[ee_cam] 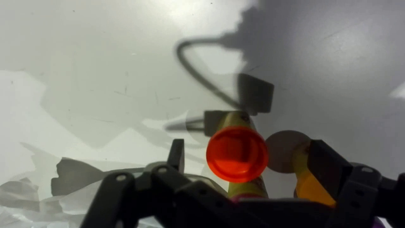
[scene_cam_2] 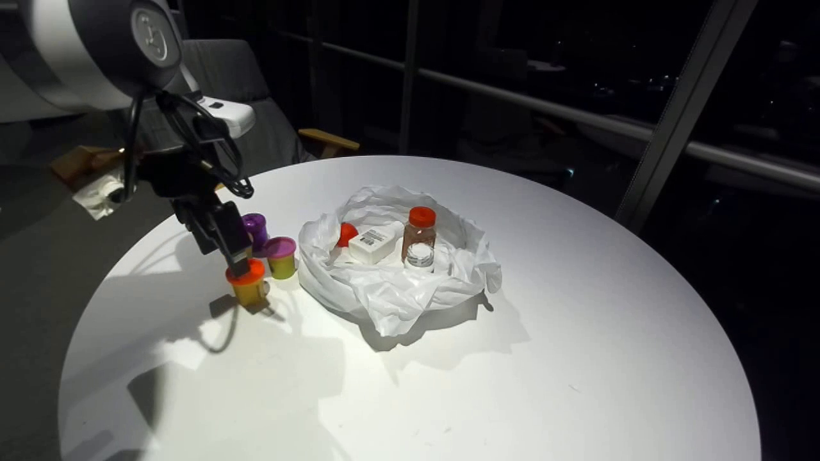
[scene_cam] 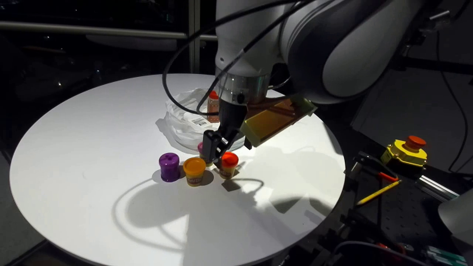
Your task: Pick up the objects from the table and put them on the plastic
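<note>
A yellow tub with a red-orange lid (scene_cam: 229, 166) stands upright on the white table, and it also shows in the wrist view (ee_cam: 237, 155). My gripper (ee_cam: 247, 155) is open above it, with the lid between the fingers and a gap on both sides. An orange-lidded tub (scene_cam: 194, 171), a purple tub (scene_cam: 169, 167) and a pink-lidded tub (scene_cam_2: 280, 257) stand close by. The right finger covers part of the orange tub in the wrist view. The crumpled white plastic bag (scene_cam_2: 384, 301) lies open beside the tubs.
Inside the bag are a red-capped bottle (scene_cam_2: 419, 235), a white box (scene_cam_2: 371, 247), a white-capped jar (scene_cam_2: 420, 257) and a red item (scene_cam_2: 347, 234). A yellow emergency stop (scene_cam: 405, 153) and a pencil (scene_cam: 380, 192) lie off the table. A chair (scene_cam_2: 224, 70) stands behind the arm.
</note>
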Robot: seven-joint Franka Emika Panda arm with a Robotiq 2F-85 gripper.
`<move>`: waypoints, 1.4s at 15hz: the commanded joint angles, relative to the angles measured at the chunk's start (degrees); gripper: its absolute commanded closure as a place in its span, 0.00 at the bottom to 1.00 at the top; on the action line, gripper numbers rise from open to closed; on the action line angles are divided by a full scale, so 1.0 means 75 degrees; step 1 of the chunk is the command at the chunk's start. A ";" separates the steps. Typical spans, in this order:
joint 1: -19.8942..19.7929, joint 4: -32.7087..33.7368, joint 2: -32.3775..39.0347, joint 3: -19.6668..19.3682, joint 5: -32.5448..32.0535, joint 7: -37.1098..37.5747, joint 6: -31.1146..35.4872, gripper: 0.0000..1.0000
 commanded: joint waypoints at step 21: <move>0.0173 0.0646 -0.0670 -0.0752 -0.0739 0.1073 -0.1428 0.76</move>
